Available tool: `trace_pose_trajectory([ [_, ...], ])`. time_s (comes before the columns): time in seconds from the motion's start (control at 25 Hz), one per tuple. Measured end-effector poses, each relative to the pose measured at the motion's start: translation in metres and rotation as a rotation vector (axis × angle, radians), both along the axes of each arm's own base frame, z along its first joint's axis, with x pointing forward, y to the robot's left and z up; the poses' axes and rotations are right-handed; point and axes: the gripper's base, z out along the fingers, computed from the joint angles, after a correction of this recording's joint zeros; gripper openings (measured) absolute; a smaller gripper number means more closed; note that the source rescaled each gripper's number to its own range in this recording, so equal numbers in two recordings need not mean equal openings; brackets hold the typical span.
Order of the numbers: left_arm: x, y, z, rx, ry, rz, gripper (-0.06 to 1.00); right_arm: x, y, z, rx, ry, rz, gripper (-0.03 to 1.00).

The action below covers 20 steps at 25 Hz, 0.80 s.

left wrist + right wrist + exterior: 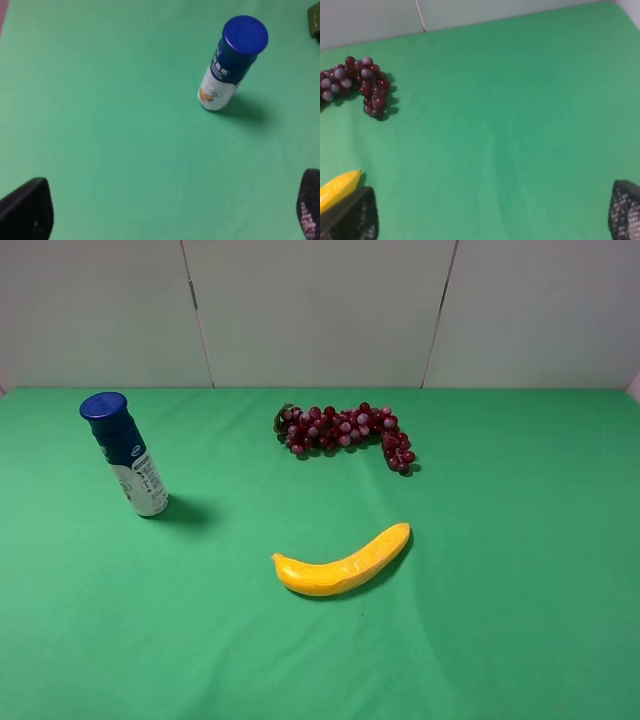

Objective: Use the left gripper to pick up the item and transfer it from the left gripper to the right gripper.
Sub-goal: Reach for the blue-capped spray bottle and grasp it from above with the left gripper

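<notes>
Covering the whole work surface, a green cloth [520, 620] carries three objects. The dark red grape bunch [345, 430] lies toward the back at centre. The yellow banana [345, 565] lies nearer the front, well apart from it. The item [125, 455], a blue-capped white bottle, stands on its base at the back left, apart from both grippers. The left gripper [167, 207] and the right gripper [487, 212] each show fingertips spread wide, holding nothing.

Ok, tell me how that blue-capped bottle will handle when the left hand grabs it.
The bottle stands upright, tall on a small base, so a sideways nudge would likely tip it. Its round body would probably roll afterwards. It looks rigid.
</notes>
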Motion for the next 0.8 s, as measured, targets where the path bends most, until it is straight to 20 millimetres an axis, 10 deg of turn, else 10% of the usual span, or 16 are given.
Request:
trace_pose_trajectory([
  [0.8,0.146,-0.033,-0.047,0.017,0.427,-0.198,1.0,0.0,0.0,0.0,0.0,0.0,0.0,1.0],
])
